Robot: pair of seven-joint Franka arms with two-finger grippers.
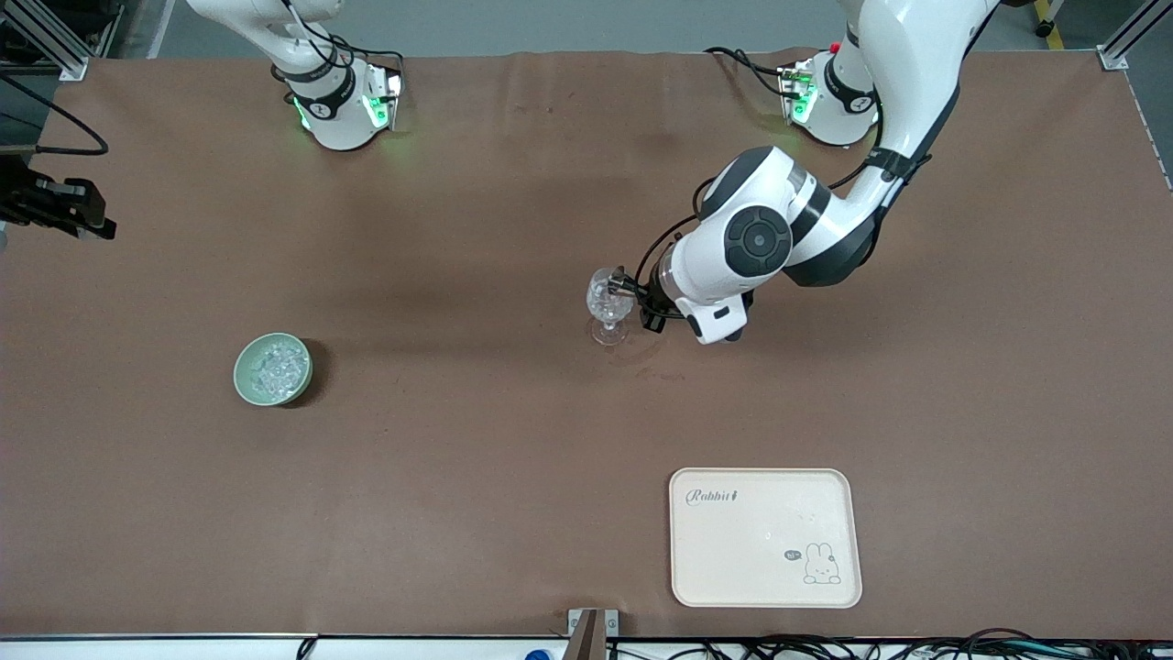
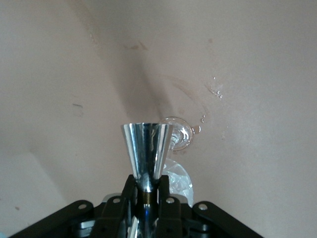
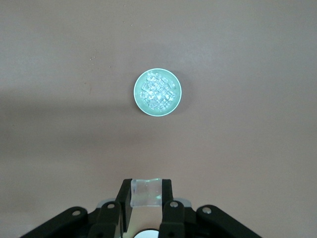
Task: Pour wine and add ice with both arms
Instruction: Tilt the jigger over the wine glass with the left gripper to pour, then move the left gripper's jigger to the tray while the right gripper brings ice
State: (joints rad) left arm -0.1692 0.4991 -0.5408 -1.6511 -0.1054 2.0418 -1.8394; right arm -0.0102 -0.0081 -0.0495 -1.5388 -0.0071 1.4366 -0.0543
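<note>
A stemmed glass [image 1: 608, 307] stands mid-table with glittering clear chunks in its bowl; the left wrist view shows its foot [image 2: 178, 133]. My left gripper [image 1: 636, 301] is beside the glass's rim, shut on the waist of a shiny metal jigger [image 2: 147, 146] whose flared end points past the glass. A green bowl [image 1: 272, 368] of ice [image 3: 157, 94] sits toward the right arm's end. My right gripper [image 3: 146, 191] hangs high over that bowl, shut on one clear ice cube [image 3: 145, 194]; it is at the left edge of the front view. No wine shows.
A cream rabbit tray [image 1: 765, 536] lies near the front edge toward the left arm's end. Small wet drops [image 2: 214, 91] dot the brown table beside the glass. My black right gripper sticks in at the right arm's end.
</note>
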